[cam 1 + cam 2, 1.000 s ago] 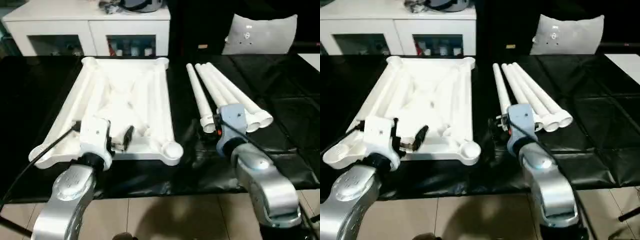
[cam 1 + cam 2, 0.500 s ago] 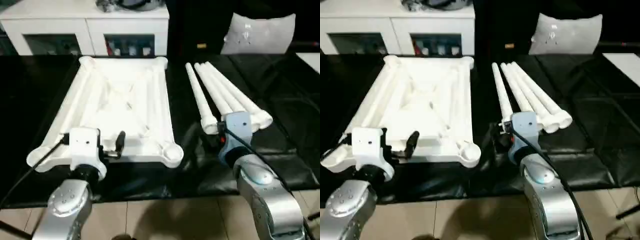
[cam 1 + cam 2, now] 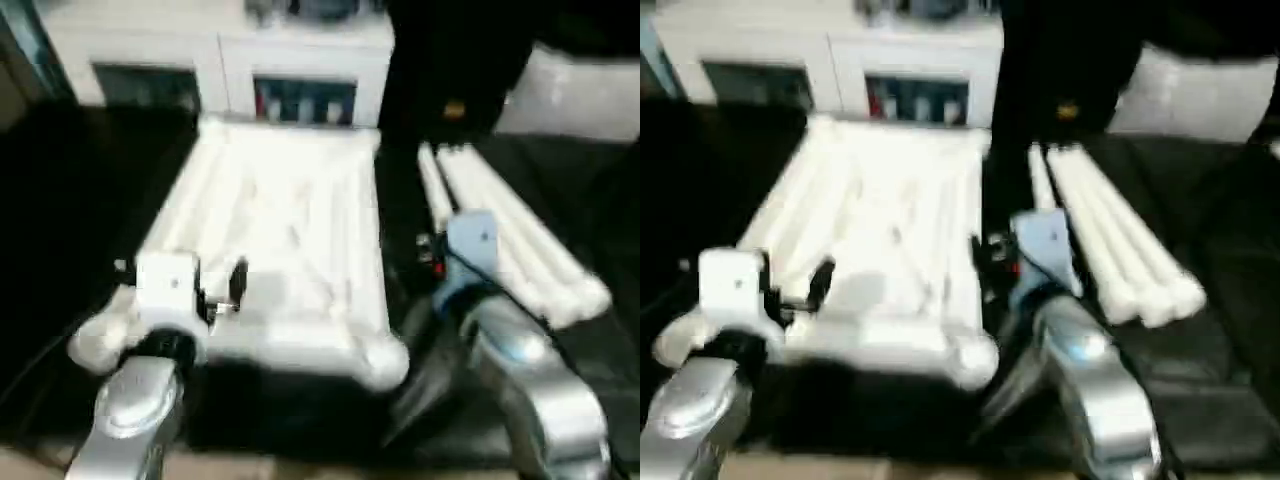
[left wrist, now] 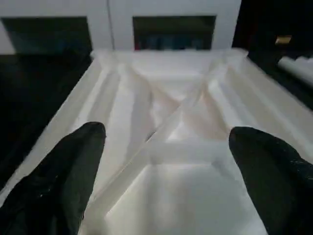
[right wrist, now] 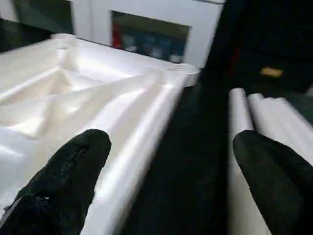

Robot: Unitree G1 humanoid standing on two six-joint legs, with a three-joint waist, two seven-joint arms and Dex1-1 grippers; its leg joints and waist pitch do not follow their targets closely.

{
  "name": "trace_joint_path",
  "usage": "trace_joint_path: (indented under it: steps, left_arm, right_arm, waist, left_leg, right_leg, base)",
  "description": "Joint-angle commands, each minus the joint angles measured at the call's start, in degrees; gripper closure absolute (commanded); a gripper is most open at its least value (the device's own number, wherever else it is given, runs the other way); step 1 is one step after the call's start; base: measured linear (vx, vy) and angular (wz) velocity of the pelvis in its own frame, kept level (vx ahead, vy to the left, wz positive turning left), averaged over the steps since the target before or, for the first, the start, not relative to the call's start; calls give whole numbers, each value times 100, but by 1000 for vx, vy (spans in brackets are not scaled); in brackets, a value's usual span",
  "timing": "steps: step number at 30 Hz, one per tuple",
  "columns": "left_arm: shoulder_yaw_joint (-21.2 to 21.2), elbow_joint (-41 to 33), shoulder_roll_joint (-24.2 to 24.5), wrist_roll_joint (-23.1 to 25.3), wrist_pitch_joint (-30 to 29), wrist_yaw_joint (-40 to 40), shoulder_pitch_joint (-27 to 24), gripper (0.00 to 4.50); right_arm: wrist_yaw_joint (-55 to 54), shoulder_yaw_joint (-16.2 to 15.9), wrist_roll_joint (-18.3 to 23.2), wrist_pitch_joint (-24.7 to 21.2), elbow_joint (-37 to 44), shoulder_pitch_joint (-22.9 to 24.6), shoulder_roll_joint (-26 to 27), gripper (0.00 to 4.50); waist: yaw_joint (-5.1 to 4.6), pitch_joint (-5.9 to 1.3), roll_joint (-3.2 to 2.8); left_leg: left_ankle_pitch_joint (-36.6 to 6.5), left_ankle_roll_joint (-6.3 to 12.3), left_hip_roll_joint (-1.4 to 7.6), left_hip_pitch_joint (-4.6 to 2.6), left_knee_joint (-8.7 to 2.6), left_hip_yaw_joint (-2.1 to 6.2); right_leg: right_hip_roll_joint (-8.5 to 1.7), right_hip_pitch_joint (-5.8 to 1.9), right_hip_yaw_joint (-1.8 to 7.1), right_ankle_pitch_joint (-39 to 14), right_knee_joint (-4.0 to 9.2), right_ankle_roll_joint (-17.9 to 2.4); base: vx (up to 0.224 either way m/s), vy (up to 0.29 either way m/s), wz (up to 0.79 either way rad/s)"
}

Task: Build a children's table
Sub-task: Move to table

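Note:
The children's table lies in parts on the black mat. Its white rectangular top (image 3: 285,225) rests upside down, ribs up, with round sockets at the corners. The white legs (image 3: 520,250) lie side by side to its right. My left gripper (image 4: 168,134) is open over the near left part of the top, its black fingers (image 4: 73,161) spread wide above the ribs and holding nothing. My right gripper (image 5: 171,142) is also open and empty, over the dark gap between the top's right edge (image 5: 146,132) and the nearest leg (image 5: 239,147).
A white cabinet (image 3: 220,50) with glass-paned doors stands behind the workbench. A pale cushion (image 3: 580,95) sits at the back right. Black mat (image 3: 80,190) stretches left of the top, and the bench's near edge runs under my forearms.
The whole picture has shifted and blurred, so the camera has moved. My left gripper has drawn back toward the top's near left corner. Both grippers stay open.

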State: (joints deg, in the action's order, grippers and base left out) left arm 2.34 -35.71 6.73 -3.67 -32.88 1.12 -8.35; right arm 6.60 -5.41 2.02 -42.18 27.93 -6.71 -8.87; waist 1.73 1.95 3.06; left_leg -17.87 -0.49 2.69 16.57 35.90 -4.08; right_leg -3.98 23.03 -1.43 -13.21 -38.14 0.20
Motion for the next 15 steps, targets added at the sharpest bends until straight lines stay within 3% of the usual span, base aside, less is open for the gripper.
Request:
trace_joint_path:
  steps: [1, 2, 3, 4, 5, 6, 7, 8, 9, 10, 11, 12, 14, 15]
  left_arm:
    - [131, -99, -29, -21, -72, -2, -4, 5]
    - [150, -106, -7, -31, -93, 34, 2, 5]
    - [248, -127, 116, -88, -90, 250, 36, 5]
    - [284, -132, 160, -113, -67, 335, 46, 5]
    - [360, -130, 283, -148, -23, 531, 79, 5]
    - [447, -108, 466, -150, -3, 750, 136, 5]
    - [480, -94, 528, -130, -34, 804, 170, 5]
    - [518, -79, 601, -106, -71, 867, 209, 5]
    - [597, -35, 736, -79, -279, 987, 325, 5]
    - [634, -9, 788, -84, -341, 1054, 382, 5]
    - [708, 56, 891, -102, -460, 1198, 507, 5]
    - [769, 91, 969, -290, -717, 1382, 661, 5]
    - [808, 58, 1050, -462, -894, 1559, 758, 5]
    - [839, -15, 1199, -707, -1163, 1823, 888, 5]
  right_arm:
    - [-29, 76, -158, -198, -149, -62, -156, 0]
    - [-79, 46, -262, -277, -209, -113, -215, 0]
    - [-239, 104, -428, -738, -434, -367, -265, 0]
    - [-261, 137, -435, -932, -505, -461, -273, 0]
    - [-232, 174, -417, -1201, -660, -645, -316, 0]
    - [-108, 119, -424, -1280, -856, -823, -462, 0]
    - [-59, 111, -399, -1307, -956, -890, -514, 0]
    - [-1, 102, -370, -1338, -1073, -969, -575, 0]
    - [131, 128, -259, -1403, -1365, -1153, -681, 0]
    - [153, 138, -247, -1391, -1507, -1235, -700, 0]
    - [190, 156, -234, -1348, -1811, -1409, -733, 0]
    - [215, 161, -279, -1438, -2278, -1701, -758, 0]
    - [208, 203, -288, -1483, -2623, -1927, -746, 0]
    - [270, 283, -254, -1635, -3134, -2291, -717, 0]
  waist:
    - [190, -92, 24]
    - [198, -185, 19]
    - [191, -210, 13]
    - [142, -197, -42]
    - [67, -172, -142]
    - [60, -249, -316]
    - [12, -231, -390]
    - [12, -231, -390]
    - [-21, -164, -346]
    - [-30, -123, -352]
    - [-24, -75, -380]
    - [-40, -49, -332]
    - [-35, -39, -325]
    - [-24, -38, -282]
  left_leg:
    - [140, 1350, 132, 313, 92, -71]
    - [224, 1028, 236, 466, 301, 66]
    - [1495, 29, 373, 468, -16, 130]
    - [1918, -108, 359, 483, -173, 101]
    - [2226, -275, 438, 537, -286, 89]
    - [1941, -489, 596, 385, -261, 149]
    - [1644, -640, 722, 366, -322, 209]
    - [1644, -640, 722, 366, -322, 209]
    - [838, -782, 795, 323, -381, 163]
    - [494, -767, 800, 316, -411, 152]
    - [-166, -684, 808, 275, -444, 111]
    - [-685, -573, 791, 251, -460, 74]
    - [-865, -483, 771, 261, -465, 59]
    - [-973, -392, 781, 230, -441, -10]
  right_leg:
    - [-787, -556, 880, -353, 979, 307]
    - [-1053, -818, 1032, -273, 874, -48]
    - [-626, -764, 542, 2245, 451, -73]
    - [-426, -724, 398, 3042, 368, -69]
    - [-206, -671, 265, 3671, 344, -103]
    - [-171, -622, 255, 3073, 326, -359]
    - [-217, -643, 243, 2226, 367, -718]
    - [-217, -643, 243, 2226, 367, -718]
    - [-260, -600, 239, 1004, 496, -1026]
    - [-280, -584, 250, 588, 518, -1091]
    - [-315, -521, 276, -237, 595, -1163]
    - [-335, -483, 297, -1071, 666, -1191]
    - [-369, -457, 310, -1658, 704, -1171]
    - [-386, -376, 314, -2118, 754, -1114]
  base:
    - [98, -108, 0]
    - [91, -78, -11]
    - [70, -41, -18]
    - [70, -41, -18]
    - [0, 0, 0]
    - [0, 0, 0]
    - [0, 0, 0]
    - [0, 0, 0]
    - [-61, 33, -2]
    - [-61, 33, -2]
    - [-74, 24, 6]
    - [-76, 9, 5]
    - [-76, 5, 6]
    - [-62, -9, 7]
